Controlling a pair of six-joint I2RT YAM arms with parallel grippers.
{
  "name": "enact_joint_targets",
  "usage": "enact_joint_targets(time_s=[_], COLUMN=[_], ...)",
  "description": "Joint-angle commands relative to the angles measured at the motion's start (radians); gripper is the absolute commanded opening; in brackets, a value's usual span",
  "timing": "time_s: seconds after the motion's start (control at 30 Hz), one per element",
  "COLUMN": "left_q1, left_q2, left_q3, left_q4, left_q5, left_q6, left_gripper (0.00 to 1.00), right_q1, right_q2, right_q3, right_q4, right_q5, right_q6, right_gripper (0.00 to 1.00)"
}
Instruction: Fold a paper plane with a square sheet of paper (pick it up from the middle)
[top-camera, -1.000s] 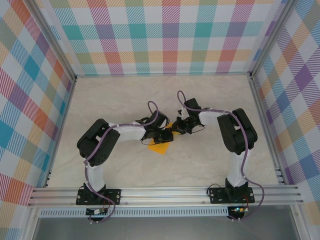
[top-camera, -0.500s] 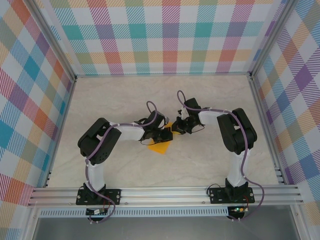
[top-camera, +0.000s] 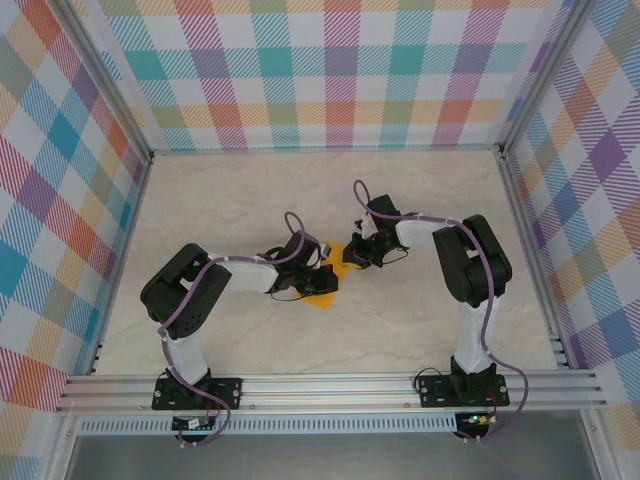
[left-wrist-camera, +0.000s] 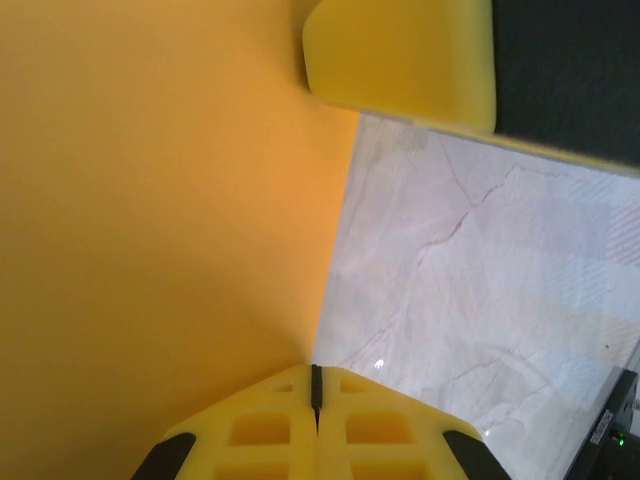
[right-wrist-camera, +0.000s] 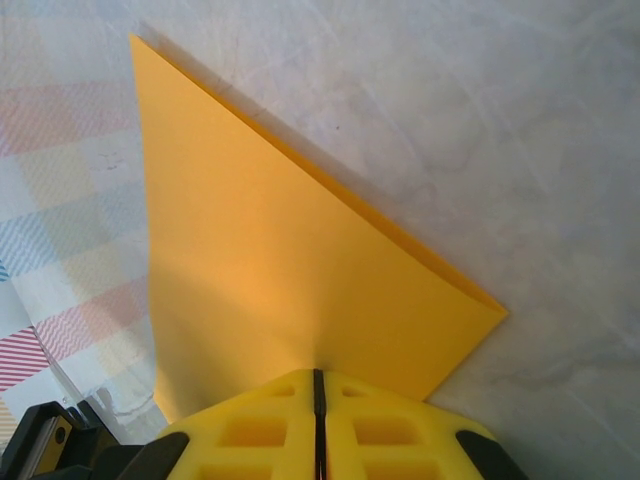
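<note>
**Location of the square sheet of paper (top-camera: 323, 297):** near the middle of the bench (top-camera: 220, 200), directly between the two wrists and partly covered by both in the top view. Orange-yellow, plain, unmarked. Folded over on itself. In the right wrist view, a roughly triangular outline with a sharp corner at upper left. From that corner, a double-layered edge running down to a second corner at the right. Thin shadow on the marbled bench along that edge. Flat on the bench or raised off it: cannot tell.

**Left fingers (left-wrist-camera: 318, 392):** reaching in from the left side of the sheet. Yellow pads pressed flush together, no gap at the seam. Sliding along the sheet, with the paper's straight edge running down into the seam. Paper covering the left half of the left wrist view, bench surface to the right of it.

**Right fingers (right-wrist-camera: 316, 388):** reaching in from the right side of the sheet. Pads likewise closed flush, with the folded sheet pinched between them at its lower margin.

**Further yellow pad (left-wrist-camera: 400, 60):** at the top of the left wrist view, on a black body, at the sheet's upper edge.

**Surroundings:** plaid walls (top-camera: 330, 70) on three sides; aluminium rail (top-camera: 330, 385) at the near edge, carrying both arm bases.
</note>
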Motion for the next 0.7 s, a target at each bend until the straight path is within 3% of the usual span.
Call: enact_joint_targets(time_s=[0.0, 0.67], left_q1=[-0.003, -0.044], left_q2=[-0.02, -0.101], left_q3=[-0.052, -0.131], left_q4=[-0.158, -0.221], left_q5=[0.058, 0.09], left_q6=[0.034, 0.083], left_gripper=[0.02, 0.02], right_q1=[-0.001, -0.001], right_q2=[0.079, 0.089], right_q3=[-0.011, -0.004], right_q4=[-0.057, -0.074], right_q5=[0.109, 0.121], right_q6=[-0.008, -0.004], right_gripper=[0.09, 0.08])
